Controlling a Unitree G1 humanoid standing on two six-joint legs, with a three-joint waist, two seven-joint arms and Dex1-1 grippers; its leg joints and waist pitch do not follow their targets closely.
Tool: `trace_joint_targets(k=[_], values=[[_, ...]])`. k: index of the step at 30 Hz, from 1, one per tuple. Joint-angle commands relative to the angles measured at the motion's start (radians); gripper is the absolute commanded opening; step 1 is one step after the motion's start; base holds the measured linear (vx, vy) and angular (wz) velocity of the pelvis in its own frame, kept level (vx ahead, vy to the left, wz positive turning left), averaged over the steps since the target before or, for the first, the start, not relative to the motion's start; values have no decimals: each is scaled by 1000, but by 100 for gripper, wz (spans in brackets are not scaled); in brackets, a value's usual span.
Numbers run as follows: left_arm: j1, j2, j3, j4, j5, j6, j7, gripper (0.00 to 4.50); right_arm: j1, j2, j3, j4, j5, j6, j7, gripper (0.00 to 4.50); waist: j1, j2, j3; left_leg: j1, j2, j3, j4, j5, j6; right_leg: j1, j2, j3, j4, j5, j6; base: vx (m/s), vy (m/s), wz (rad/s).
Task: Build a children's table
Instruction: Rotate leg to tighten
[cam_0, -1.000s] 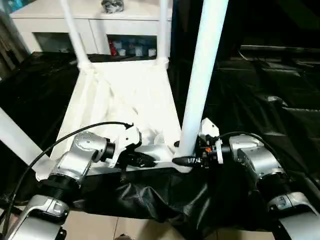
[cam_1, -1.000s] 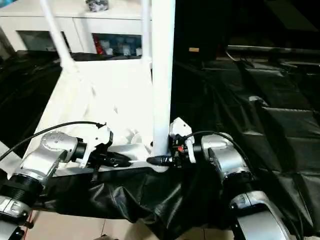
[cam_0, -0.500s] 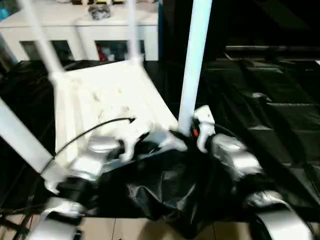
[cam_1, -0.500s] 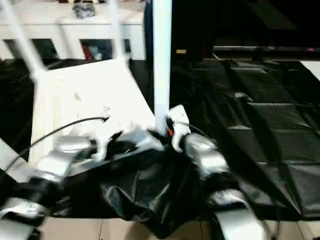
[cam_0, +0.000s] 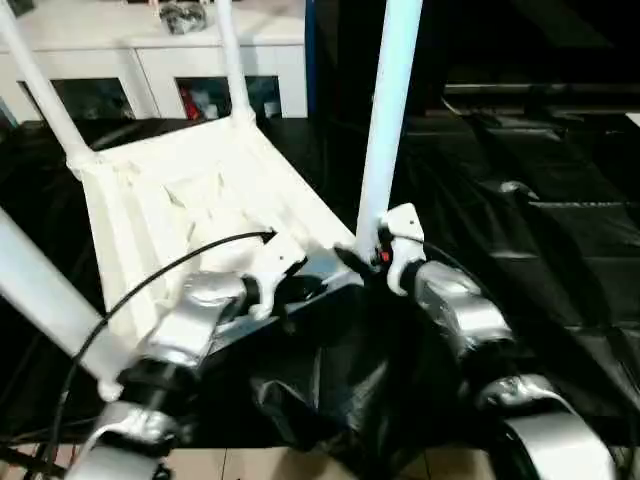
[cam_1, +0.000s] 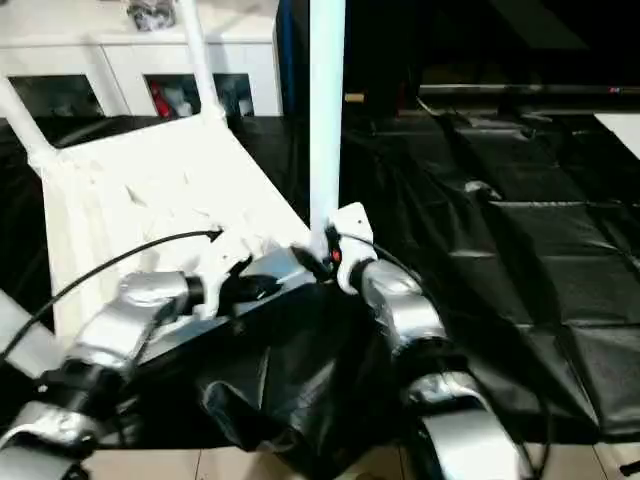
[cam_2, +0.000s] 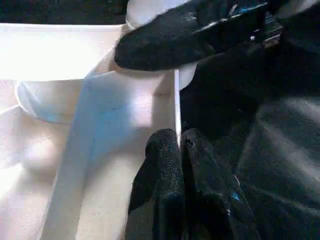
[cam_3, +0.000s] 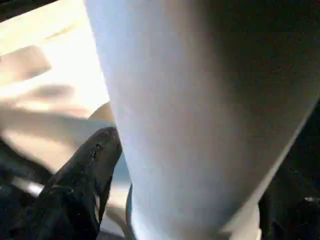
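Observation:
The children's table lies upside down: its white ribbed tabletop (cam_0: 170, 190) rests on black sheeting with white legs standing in its corner sockets. The near right leg (cam_0: 385, 130) rises past the top of the picture. Two legs (cam_0: 228, 60) (cam_0: 40, 90) stand at the far corners, and a fourth leg (cam_0: 40, 290) is at the near left. My left gripper (cam_2: 178, 137) is shut on the tabletop's thin near rim, close to the right corner. My right gripper (cam_0: 358, 258) stands open, its jaws on either side of the near right leg's base; one finger (cam_3: 95, 165) lies beside the tube.
A white cabinet (cam_0: 150, 50) with glass doors stands behind the table. Crumpled black sheeting (cam_0: 530, 220) covers the surface to the right and hangs over the front edge. Light floor tiles (cam_0: 250, 465) show below.
The whole table has swung. The tabletop now lies turned, its near right corner farther from me. Both grippers have stayed at that corner.

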Motion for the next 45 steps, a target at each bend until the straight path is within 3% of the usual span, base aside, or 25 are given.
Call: trace_joint_targets(k=[1,5,9,11,13,19,25,27,30,31,32,34,37,41,42,45], values=[[-7,-6,-95,-42,-41,-60,-119,0,38,0,137,-65,24,25,246,369,8,-4,-57,-3,12,6,-53,-167,98,57,-34,26,-65,-50,-288,0,0,0],[-11,44,-101,-21,-39,-97,-204,0,67,-84,159,-143,44,53,442,369,29,-3,-57,6,19,11,-52,-188,102,52,-33,27,-64,-70,-290,0,0,0],[-25,81,-108,2,-40,-126,-271,0,79,-148,179,-173,57,76,558,369,43,-6,-54,7,21,10,-54,-200,94,51,-35,27,-64,-93,-288,0,0,0],[-30,88,-111,10,-34,-130,-277,0,79,-155,184,-174,54,75,565,369,46,-6,-54,6,21,9,-56,-208,78,51,-37,27,-64,-116,-283,0,0,0],[-40,94,-113,24,-31,-135,-286,0,80,-164,190,-179,52,78,576,339,46,-7,-53,5,20,8,-57,-217,67,51,-38,28,-65,-134,-277,0,0,0],[-50,90,-110,46,-39,-151,-302,0,100,-165,194,-227,61,118,607,300,55,-9,-56,4,18,8,-54,-186,65,54,-38,29,-63,-117,-266,0,0,0],[-35,55,-83,33,-51,-112,-225,0,98,-126,171,-201,58,123,523,272,59,-7,-54,4,18,8,-56,-199,57,53,-39,29,-65,-136,-263,0,0,0],[-34,45,-75,32,-52,-102,-204,0,94,-113,161,-184,51,126,485,272,58,-7,-52,5,17,7,-58,-215,47,51,-39,29,-69,-171,-256,0,0,0],[-40,-8,-43,31,-47,-63,-82,0,55,-33,108,-68,1,120,217,272,51,-8,-48,7,15,4,-64,-253,20,48,-42,30,-78,-269,-230,0,0,0],[-40,-8,-43,31,-47,-63,-82,0,55,-33,108,-68,1,120,217,271,47,-9,-48,6,15,3,-65,-251,11,48,-44,31,-78,-283,-223,0,0,0],[-41,-24,-40,32,-36,-53,-43,0,42,-6,93,-30,-14,119,126,271,36,-12,-46,3,10,-1,-68,-267,3,50,-41,28,-84,-343,-193,0,0,0],[-41,-57,-37,25,-25,-23,18,0,24,40,80,21,-34,125,2,270,22,-10,-45,0,9,-3,-69,-275,-3,48,-41,28,-87,-374,-180,0,0,0],[-39,-90,-31,14,-21,5,73,0,6,87,53,62,-38,129,-123,270,9,-7,-47,-1,8,-3,-68,-268,3,46,-39,30,-87,-339,-187,0,0,0],[-25,-133,-44,-14,-16,32,117,0,-22,148,20,116,-30,94,-224,270,6,-8,-52,-3,8,-1,-64,-241,17,49,-38,30,-80,-265,-207,0,0,0],[-23,-137,-46,-18,-16,34,120,0,-24,154,17,121,-27,91,-227,326,4,-8,-53,-2,8,0,-63,-232,23,49,-37,30,-79,-242,-215,0,0,0],[-16,-147,-53,-32,-13,39,126,0,-36,167,15,130,-9,89,-187,346,3,-8,-55,-4,8,2,-59,-204,46,53,-35,29,-75,-170,-236,0,0,0]])
